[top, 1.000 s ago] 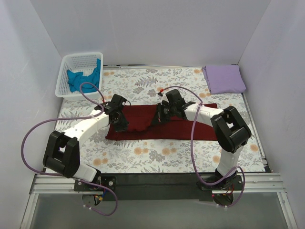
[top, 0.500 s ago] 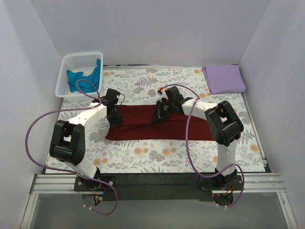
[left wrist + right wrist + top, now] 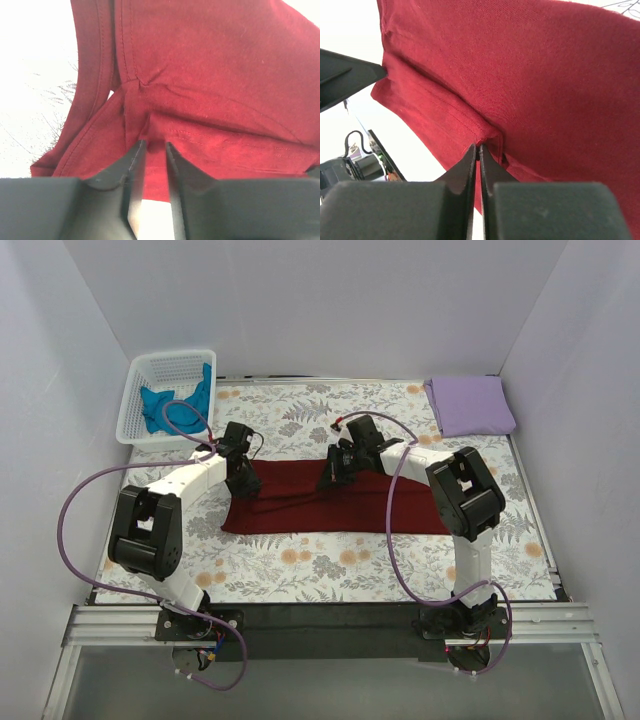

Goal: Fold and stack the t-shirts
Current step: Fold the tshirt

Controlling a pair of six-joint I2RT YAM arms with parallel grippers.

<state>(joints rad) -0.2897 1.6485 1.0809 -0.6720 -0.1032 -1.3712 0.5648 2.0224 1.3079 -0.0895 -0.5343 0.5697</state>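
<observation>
The dark maroon t-shirt (image 3: pixel 380 508) lies as a long strip across the middle of the floral cloth. My left gripper (image 3: pixel 243 486) is over its left end, and the left wrist view shows the gripper (image 3: pixel 155 145) opening around a bunched fold of the maroon shirt (image 3: pixel 210 75). My right gripper (image 3: pixel 335 472) is at a fold near the shirt's middle. It (image 3: pixel 479 147) is shut tight on a hemmed edge of the shirt (image 3: pixel 520 65). The lavender t-shirt (image 3: pixel 470 405) lies folded at the back right. The teal t-shirt (image 3: pixel 175 405) is crumpled in the basket.
The white lattice basket (image 3: pixel 140 380) stands at the back left corner. The floral cloth (image 3: pixel 300 560) covers the table. Purple cables loop beside both arms. White walls close in the left, back and right sides.
Both grippers have moved a little toward the back with the shirt's fabric in them. The raised bump of cloth between them has flattened out.
</observation>
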